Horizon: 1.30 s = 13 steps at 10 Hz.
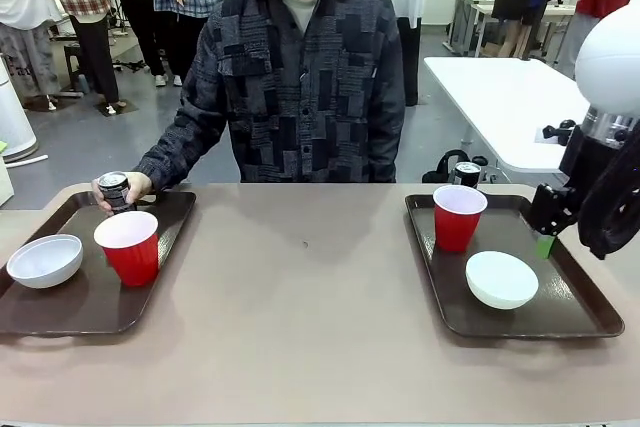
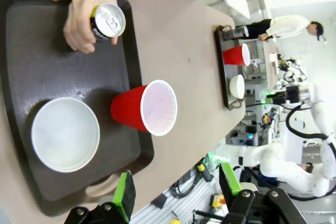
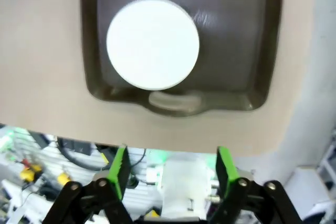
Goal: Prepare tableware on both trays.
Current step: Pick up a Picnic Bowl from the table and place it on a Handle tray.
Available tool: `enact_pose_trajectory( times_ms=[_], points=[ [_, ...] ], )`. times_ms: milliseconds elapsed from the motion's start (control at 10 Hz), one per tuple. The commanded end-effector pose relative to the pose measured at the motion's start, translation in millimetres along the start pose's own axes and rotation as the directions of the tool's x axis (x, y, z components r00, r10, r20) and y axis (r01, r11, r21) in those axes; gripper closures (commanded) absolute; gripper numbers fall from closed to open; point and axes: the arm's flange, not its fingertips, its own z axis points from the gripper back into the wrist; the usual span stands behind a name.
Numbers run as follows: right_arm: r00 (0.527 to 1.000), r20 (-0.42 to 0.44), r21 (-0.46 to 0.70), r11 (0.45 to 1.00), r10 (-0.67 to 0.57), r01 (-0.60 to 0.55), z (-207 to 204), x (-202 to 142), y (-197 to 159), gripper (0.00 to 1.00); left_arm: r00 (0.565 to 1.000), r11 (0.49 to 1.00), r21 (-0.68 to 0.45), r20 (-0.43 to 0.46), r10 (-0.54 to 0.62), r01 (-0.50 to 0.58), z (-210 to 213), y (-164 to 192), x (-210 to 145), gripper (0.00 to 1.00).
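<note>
The left tray (image 1: 90,302) carries a white bowl (image 1: 45,260) and a red cup (image 1: 128,247). At its far edge a person's hand (image 1: 135,187) grips a dark can (image 1: 115,190) standing on the tray. The right tray (image 1: 565,297) holds a red cup (image 1: 458,217), a white bowl (image 1: 501,279) and a can (image 1: 466,173) at its far rim. My right gripper (image 1: 546,243) hangs open over that tray's right side; in its wrist view (image 3: 172,163) the bowl (image 3: 153,43) lies below. Well clear of the left tray's bowl (image 2: 65,134) and cup (image 2: 144,108), my left gripper (image 2: 177,190) is open and holds nothing.
The beige table (image 1: 310,287) stretches bare between the two trays. The person stands at the far side, one arm reaching to the left tray. A white table (image 1: 500,97) and other people are behind. The right tray's loop handle (image 3: 173,99) faces the robot's side.
</note>
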Motion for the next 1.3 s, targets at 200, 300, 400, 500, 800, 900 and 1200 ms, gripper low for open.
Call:
enact_pose_trajectory(
  times_ms=[200, 300, 400, 500, 800, 900, 1200],
  points=[
    [0.996, 0.009, 0.016, 0.996, -0.091, 0.091, 15.9, -33.1, 12.9, 0.0, 1.0, 1.0, -0.002, -0.004, -0.005, 0.005, 1.1, -1.3, 0.2, 0.15],
    [1.0, -0.02, -0.011, 1.0, -0.02, 0.02, 13.8, -23.8, 8.5, 0.0, 1.0, 1.0, -0.002, -0.004, -0.005, 0.005, 1.1, -1.3, 0.2, 0.15],
    [1.0, -0.02, -0.011, 1.0, -0.02, 0.02, 13.8, -23.8, 8.5, 0.0, 1.0, 1.0, -0.002, -0.004, -0.005, 0.005, 1.1, -1.3, 0.2, 0.15],
    [1.0, -0.02, -0.011, 1.0, -0.02, 0.02, 13.8, -23.8, 8.5, 0.0, 1.0, 1.0, -0.002, -0.004, -0.005, 0.005, 1.1, -1.3, 0.2, 0.15],
    [1.0, -0.02, -0.011, 1.0, -0.02, 0.02, 13.8, -23.8, 8.5, 0.0, 1.0, 1.0, -0.002, -0.004, -0.005, 0.005, 1.1, -1.3, 0.2, 0.15],
    [1.0, -0.02, -0.011, 1.0, -0.02, 0.02, 13.8, -23.8, 8.5, 0.0, 1.0, 1.0, -0.002, -0.004, -0.005, 0.005, 1.1, -1.3, 0.2, 0.15],
    [1.0, -0.02, -0.011, 1.0, -0.02, 0.02, 13.8, -23.8, 8.5, 0.0, 1.0, 1.0, -0.002, -0.004, -0.005, 0.005, 1.1, -1.3, 0.2, 0.15]
  ],
)
